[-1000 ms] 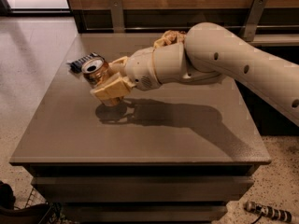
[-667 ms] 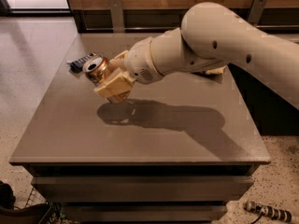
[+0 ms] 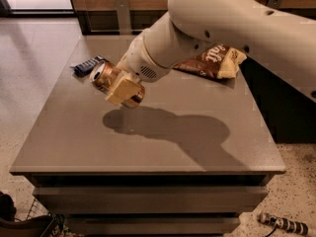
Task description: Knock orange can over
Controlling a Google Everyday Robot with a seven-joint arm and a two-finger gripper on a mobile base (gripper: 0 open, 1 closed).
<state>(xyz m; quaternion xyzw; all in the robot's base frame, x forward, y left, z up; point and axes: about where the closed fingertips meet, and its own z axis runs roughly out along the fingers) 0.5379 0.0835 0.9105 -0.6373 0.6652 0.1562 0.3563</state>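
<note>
The orange can (image 3: 104, 76) is golden-orange with a silver top. It is tilted steeply, with its top pointing up and to the left, above the left part of the grey table (image 3: 148, 147). My gripper (image 3: 124, 89) is closed around the can's body. A tan finger (image 3: 122, 89) lies across the front of the can, and the can's lower end shows behind it. Their shadow falls on the table just below. The far finger is hidden behind the can.
A small dark blue packet (image 3: 87, 65) lies on the table just behind and left of the can. A brown-and-yellow snack bag (image 3: 213, 60) lies at the back right, partly under my arm. A cabinet wall runs behind the table, and there is floor to the left.
My arm's upper links have swung up and closer to the camera. The gripper has stayed at the can, which now leans over further.
</note>
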